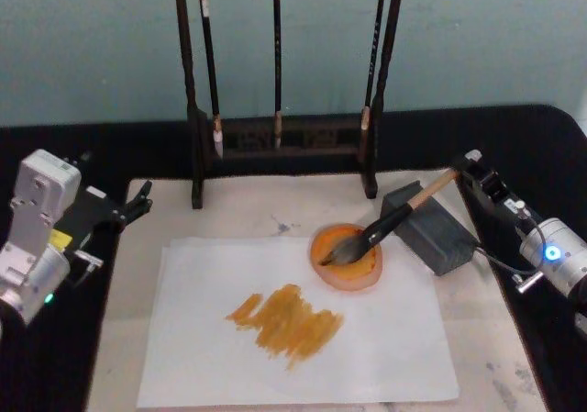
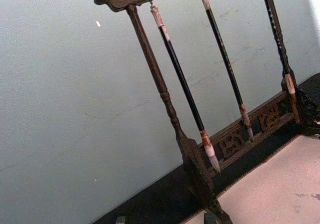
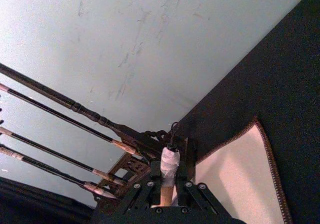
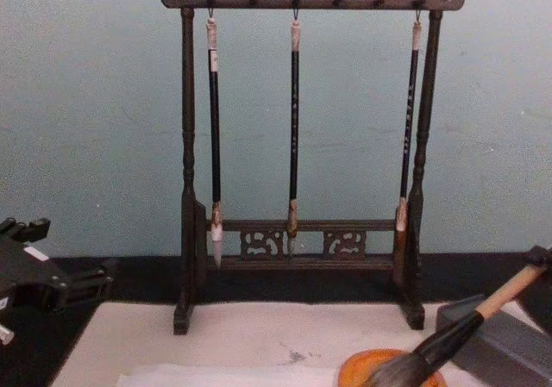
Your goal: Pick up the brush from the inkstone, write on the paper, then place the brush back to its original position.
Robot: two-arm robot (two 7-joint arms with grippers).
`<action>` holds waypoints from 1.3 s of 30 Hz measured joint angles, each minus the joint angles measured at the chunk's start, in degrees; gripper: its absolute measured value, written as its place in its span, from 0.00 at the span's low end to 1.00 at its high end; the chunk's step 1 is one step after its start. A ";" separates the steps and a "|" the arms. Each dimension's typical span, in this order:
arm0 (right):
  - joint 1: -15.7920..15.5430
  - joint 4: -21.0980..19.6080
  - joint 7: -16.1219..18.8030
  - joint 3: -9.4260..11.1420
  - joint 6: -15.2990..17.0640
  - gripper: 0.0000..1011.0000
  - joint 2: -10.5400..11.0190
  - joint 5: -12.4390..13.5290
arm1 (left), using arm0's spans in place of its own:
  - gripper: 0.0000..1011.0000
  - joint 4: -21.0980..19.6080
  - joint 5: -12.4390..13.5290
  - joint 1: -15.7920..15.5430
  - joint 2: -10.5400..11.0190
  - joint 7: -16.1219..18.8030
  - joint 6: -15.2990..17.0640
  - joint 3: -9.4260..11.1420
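— Why is the brush (image 1: 390, 221) laid at such a slant?

— Its bristles are set in the orange dish (image 1: 371, 279) and its tan handle is propped on the grey block (image 1: 440, 238), so the wet tip is held clear of the paper (image 1: 385, 339). The paper is spread flat on the cream mat (image 1: 238, 215), just beside the dish and nearer the robot. Orange strokes (image 1: 286, 320) are laid across its middle, but the brush has only just been gripped, to be picked up for writing.

— How is the right arm posed?

— It is reached in low from the worktop's right edge, with the wrist set across the handle. The right gripper (image 1: 470, 172) is placed at the handle's raised end. Its fingers (image 3: 192, 191) are closed on the handle just below the white end cap, so lifting the brush is judged to be what comes next.

— And the other arm?

— The left gripper (image 1: 136, 203) is parked at the mat's left edge, with its fingers parted and nothing held.
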 joint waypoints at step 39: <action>-1.49 -15.74 -3.88 -4.27 -3.60 0.17 6.90 -3.27 | 1.00 0.00 0.00 0.00 0.00 0.00 0.00 0.00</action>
